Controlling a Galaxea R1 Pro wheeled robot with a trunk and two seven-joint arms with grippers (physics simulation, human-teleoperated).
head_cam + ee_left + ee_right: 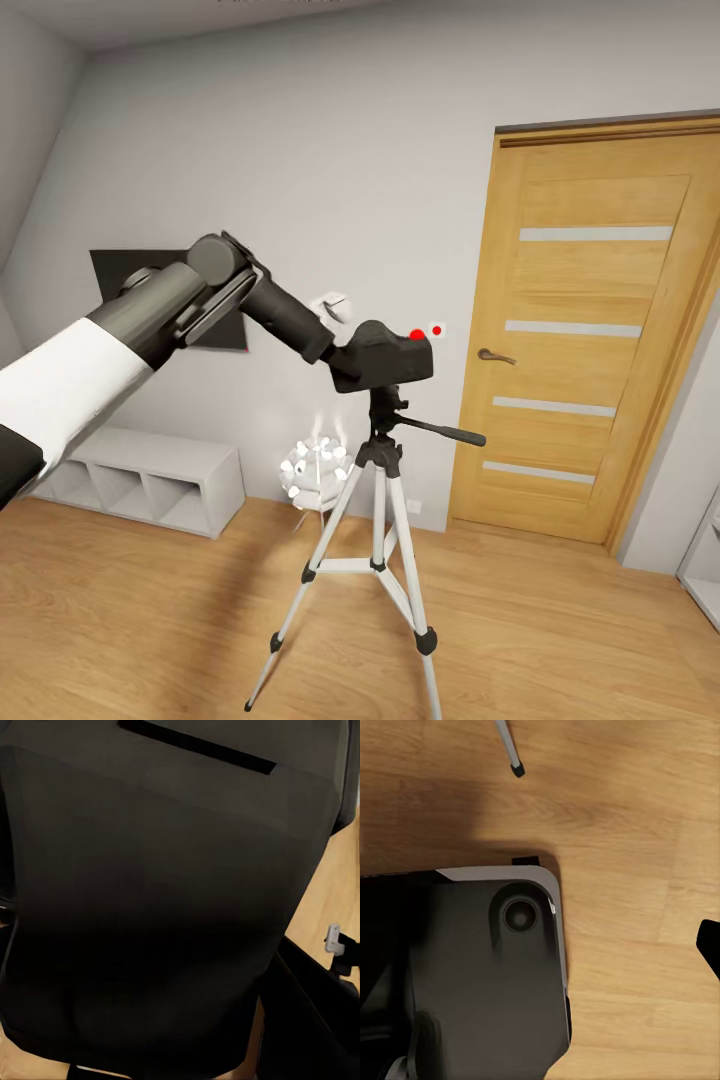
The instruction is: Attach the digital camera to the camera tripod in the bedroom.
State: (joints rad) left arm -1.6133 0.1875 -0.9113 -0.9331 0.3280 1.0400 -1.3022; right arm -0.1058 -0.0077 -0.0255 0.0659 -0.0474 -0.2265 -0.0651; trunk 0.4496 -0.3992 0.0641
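The digital camera (pixel 385 360), black with a red button on top, sits right on the black head of the camera tripod (pixel 378 500), which stands on the wood floor with its silver legs spread and its pan handle pointing right. My left gripper (pixel 345 368) reaches the camera from the left and is shut on it; the body hides its fingers. The camera's dark body (pixel 165 907) takes up most of the left wrist view. One tripod foot (pixel 516 769) appears in the right wrist view, where a fingertip (pixel 706 945) of my right gripper sits at the frame's edge above the floor.
A wooden door (pixel 590 340) stands behind the tripod to the right. A low white shelf (pixel 150 480) and a white ball-shaped lamp (pixel 315 470) stand along the grey wall. My own dark base (pixel 495 975) lies under the right gripper.
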